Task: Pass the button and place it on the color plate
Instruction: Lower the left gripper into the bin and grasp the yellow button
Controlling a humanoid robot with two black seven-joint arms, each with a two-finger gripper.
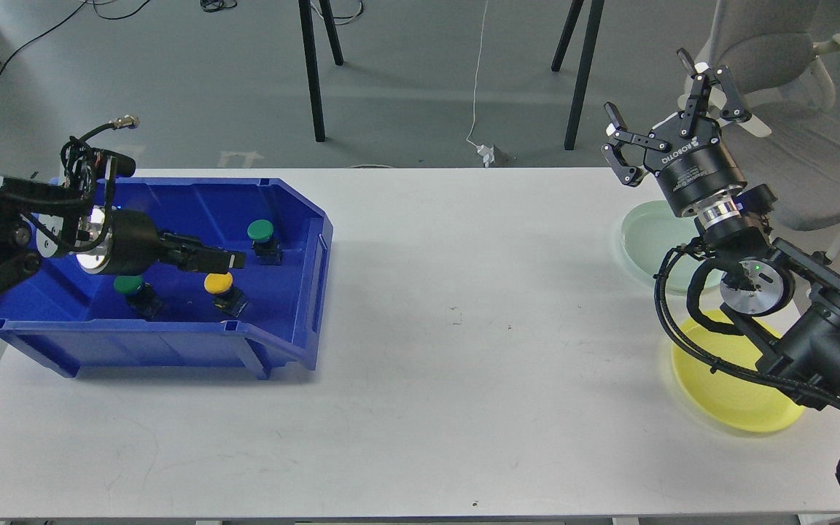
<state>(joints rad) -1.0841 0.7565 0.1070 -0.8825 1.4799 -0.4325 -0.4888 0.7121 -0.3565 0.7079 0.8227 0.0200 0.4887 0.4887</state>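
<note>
Coloured buttons sit in a blue bin [303,292] on the left of the table. A yellow button [217,283] stands near the bin's front, a green button [260,232] further back and right, and another green button [127,285] is partly covered by my left arm. My left gripper [235,259] reaches low into the bin, its tip just above the yellow button; its fingers look like one dark bar. My right gripper [659,106] is open and empty, raised above the table's far right edge. A pale green plate [646,237] and a yellow plate [733,397] lie under my right arm.
The white table [464,328] stretches between the bin and the plates. Beyond its far edge are black stand legs [314,73], a grey office chair [792,87] and a white cable on the floor.
</note>
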